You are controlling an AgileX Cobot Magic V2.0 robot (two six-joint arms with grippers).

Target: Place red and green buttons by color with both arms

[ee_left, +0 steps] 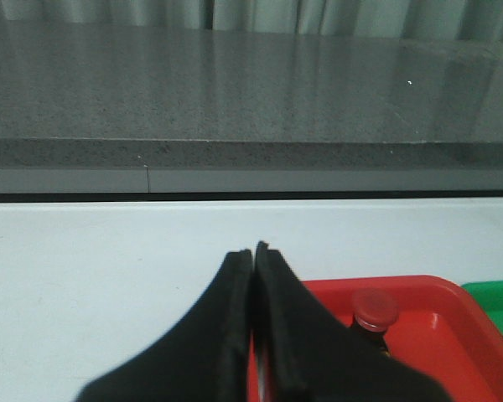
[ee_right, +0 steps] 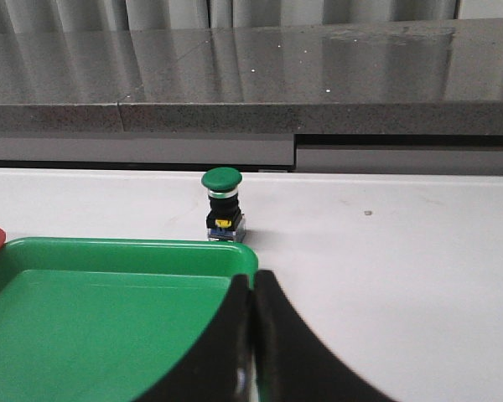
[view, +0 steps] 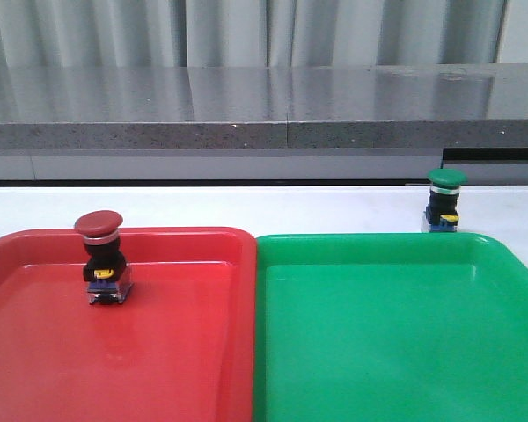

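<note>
A: Quick pass. We see the red button (view: 100, 257) standing upright inside the red tray (view: 35, 352), toward its far rim. That half looks sorted, colour matches tray.

B: Agreed. Left gripper (ee_left: 253, 255) has its fingers pressed together, nothing between them. The red button sits just ahead of those tips and off to the side, apart from them. We judge it is parked there because its job is done.

A: Green button (ee_right: 222, 203)?

B: Upright on the white table (ee_right: 419, 251), just beyond the far rim of the green tray (ee_right: 109, 318), not in it. So we call the green half not done.

A: Right gripper (ee_right: 253, 289)?

B: Fingers closed flat against each other, empty. The green button stands ahead of the tips, well apart, a bit to the side, with the tray's corner between.

A: Why would it be held that way?

B: Our guess: it faces the button for an approach. It has to open before it can close around the black body under the cap.

A: Risk?

B: Narrow base, wide cap; we think a nudge could tip it. Then it has to clear the rim to go in.

A: Neither arm shows in the front view.

B: Right, only trays and buttons there.
</note>
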